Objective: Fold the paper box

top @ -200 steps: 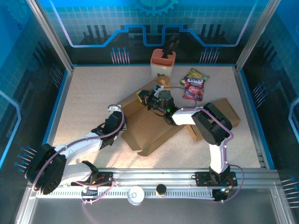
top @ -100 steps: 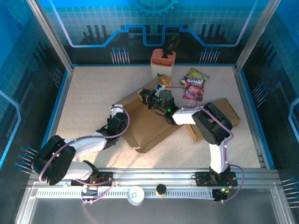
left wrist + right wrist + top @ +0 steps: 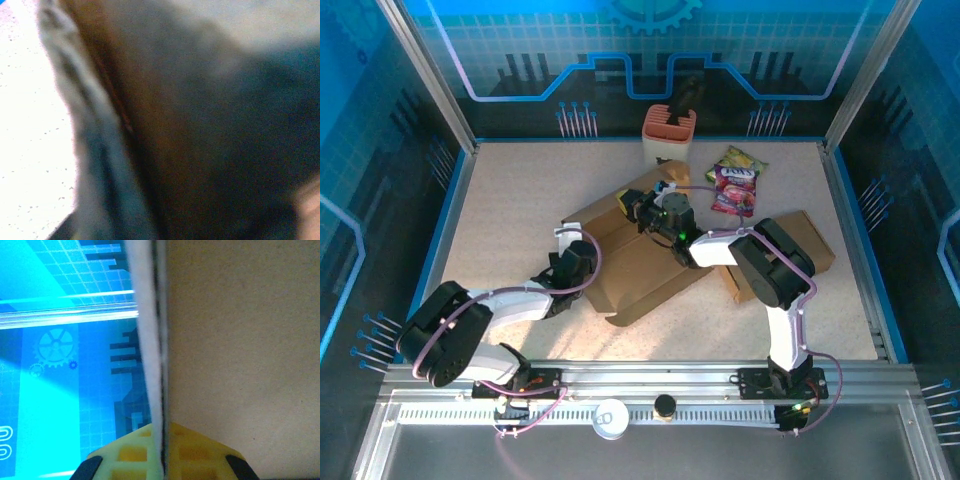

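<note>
Paper box: lay mid-tabletop, partly folded into a tray; long walls stood, no flaps seen tucked.
Right pincer: clamped shut on box's far edge, sheet pinched between yellow pads.
Left pincer: closed at box's left edge, judged gripping it; wrist view too blurred to confirm.
Stage judged early: most folds remained.
Second cardboard piece: lay under right arm, apart from both pincers.
</note>
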Robot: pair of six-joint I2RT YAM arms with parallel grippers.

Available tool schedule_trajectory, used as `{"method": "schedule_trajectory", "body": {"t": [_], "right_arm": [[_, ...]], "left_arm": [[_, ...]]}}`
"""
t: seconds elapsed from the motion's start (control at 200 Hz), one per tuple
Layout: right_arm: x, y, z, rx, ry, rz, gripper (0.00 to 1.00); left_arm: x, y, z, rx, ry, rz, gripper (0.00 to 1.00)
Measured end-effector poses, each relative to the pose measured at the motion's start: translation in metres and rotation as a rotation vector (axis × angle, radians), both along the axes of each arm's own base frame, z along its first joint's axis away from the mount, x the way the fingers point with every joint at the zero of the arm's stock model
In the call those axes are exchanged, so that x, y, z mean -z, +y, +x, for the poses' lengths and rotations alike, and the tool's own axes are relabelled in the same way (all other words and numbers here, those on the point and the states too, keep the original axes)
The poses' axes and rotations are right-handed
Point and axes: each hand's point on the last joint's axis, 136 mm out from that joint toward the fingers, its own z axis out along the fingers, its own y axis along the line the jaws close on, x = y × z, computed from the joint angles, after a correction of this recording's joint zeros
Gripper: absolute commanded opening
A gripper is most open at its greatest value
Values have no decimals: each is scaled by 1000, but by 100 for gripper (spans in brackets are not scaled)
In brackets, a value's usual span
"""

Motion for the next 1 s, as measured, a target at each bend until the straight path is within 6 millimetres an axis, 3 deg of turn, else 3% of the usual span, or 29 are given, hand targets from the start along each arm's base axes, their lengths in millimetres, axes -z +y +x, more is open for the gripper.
{"method": "schedule_trajectory", "body": {"t": [0.035, 0.285, 0.445, 0.605, 0.71, 0.905, 1.0], "right_arm": [[0, 0, 0, 2, -1, 1, 0], [0, 0, 1, 2, -3, 2, 0], [3, 4, -5, -37, -1, -14, 40], [7, 2, -24, -89, 20, -75, 60], [-18, -6, -39, -116, -22, -118, 68], [-98, -33, -60, -136, -182, -150, 74], [-117, -48, -66, -139, -230, -182, 75]], "left_arm": [[0, 0, 0, -3, -1, 1, 0], [0, 1, 2, -25, -4, -6, 0], [-3, 2, 2, -34, 10, -1, 0], [-15, 6, -1, -15, 17, -26, 0], [-31, 17, 1, -16, 7, -72, 0], [-59, 40, 10, -12, -14, -152, 0], [-62, 41, 13, 16, 7, -170, 0]]}}
